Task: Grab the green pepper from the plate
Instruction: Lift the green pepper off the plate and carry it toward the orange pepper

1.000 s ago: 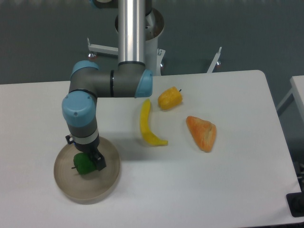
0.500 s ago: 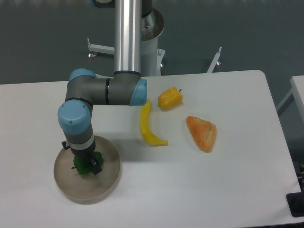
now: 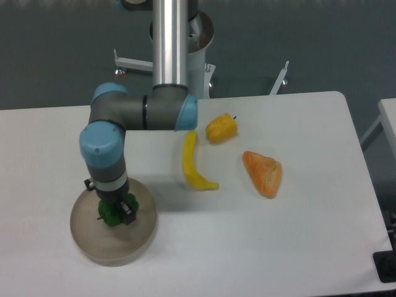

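Your hand (image 3: 115, 209) looks pinched on the green pepper (image 3: 109, 213), though the wrist hides the fingers. It sits over the plate (image 3: 93, 244); next, lift straight up.

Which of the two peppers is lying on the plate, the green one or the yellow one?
The green pepper lies on the plate, under the end effector. The yellow-orange pepper sits on the bare table, beside the banana.

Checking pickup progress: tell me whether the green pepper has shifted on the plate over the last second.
Yes. The green pepper sits a little nearer the centre of the plate and less hidden under the gripper.
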Robot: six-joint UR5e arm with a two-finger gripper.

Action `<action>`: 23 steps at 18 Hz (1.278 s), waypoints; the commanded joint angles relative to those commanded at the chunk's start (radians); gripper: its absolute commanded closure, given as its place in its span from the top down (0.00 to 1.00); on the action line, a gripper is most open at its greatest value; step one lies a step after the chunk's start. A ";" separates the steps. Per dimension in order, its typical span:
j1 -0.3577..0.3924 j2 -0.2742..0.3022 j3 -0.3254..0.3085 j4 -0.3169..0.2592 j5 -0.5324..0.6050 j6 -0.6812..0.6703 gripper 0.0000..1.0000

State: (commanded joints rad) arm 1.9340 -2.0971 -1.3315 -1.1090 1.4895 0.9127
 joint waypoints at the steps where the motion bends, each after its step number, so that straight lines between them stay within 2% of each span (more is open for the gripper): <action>1: 0.040 0.014 -0.002 -0.020 -0.006 0.005 0.15; 4: 0.147 0.058 0.012 -0.092 -0.099 0.087 0.14; 7: 0.259 0.072 0.035 -0.165 -0.247 0.092 0.14; 8: 0.299 0.078 0.060 -0.202 -0.265 0.095 0.13; 10: 0.321 0.077 0.089 -0.227 -0.259 0.118 0.13; 12: 0.336 0.077 0.084 -0.235 -0.217 0.188 0.11; 15: 0.355 0.081 0.071 -0.245 -0.091 0.280 0.09; 17: 0.368 0.078 0.072 -0.290 0.032 0.377 0.09; 19: 0.373 0.069 0.075 -0.298 0.113 0.478 0.09; 23: 0.414 0.058 0.092 -0.293 0.115 0.609 0.09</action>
State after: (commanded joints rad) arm 2.3485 -2.0386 -1.2395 -1.4021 1.6047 1.5214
